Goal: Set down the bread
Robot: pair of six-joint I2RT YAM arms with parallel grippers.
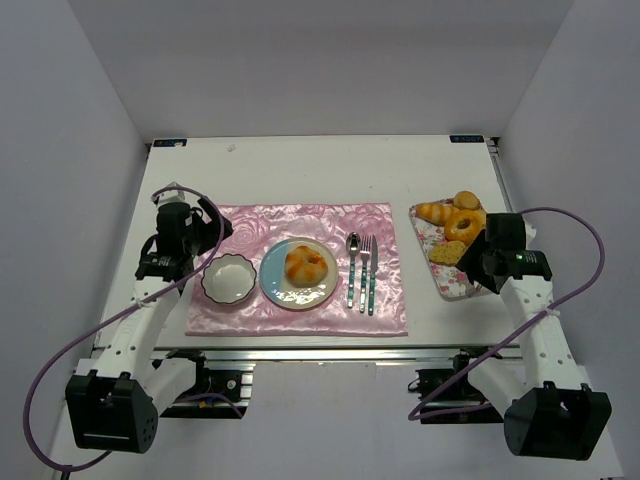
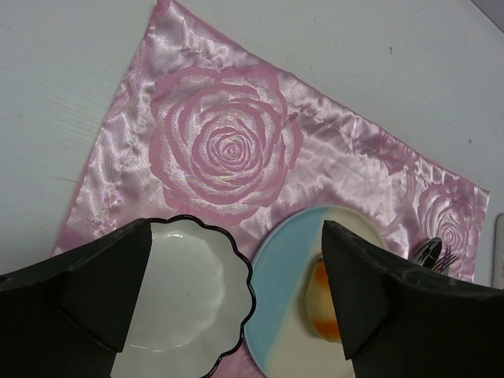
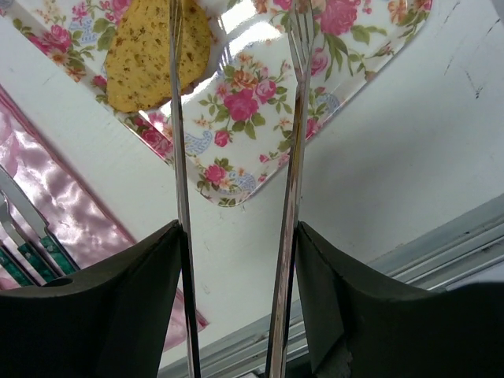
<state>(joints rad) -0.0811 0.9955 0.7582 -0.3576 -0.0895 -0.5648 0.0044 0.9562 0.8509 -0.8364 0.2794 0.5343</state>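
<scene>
Black-padded, gripped narrow on thin shiny tongs (image 3: 294, 157) with right fingers (image 3: 102, 307) above floral tray (image 3: 244, 106); held left fingers (image 2: 94, 283) wide over scalloped bowl (image 2: 189, 291); found glossy round bread (image 1: 307, 264) on smooth plate (image 1: 281, 286)

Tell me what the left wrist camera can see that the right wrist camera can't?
Only the left wrist view shows the bowl and the plate with a bread on it. Only the right wrist view shows the flowery tray, a yellow bread on it, and the tongs. Both show the pink mat, the cutlery and the white table.
</scene>
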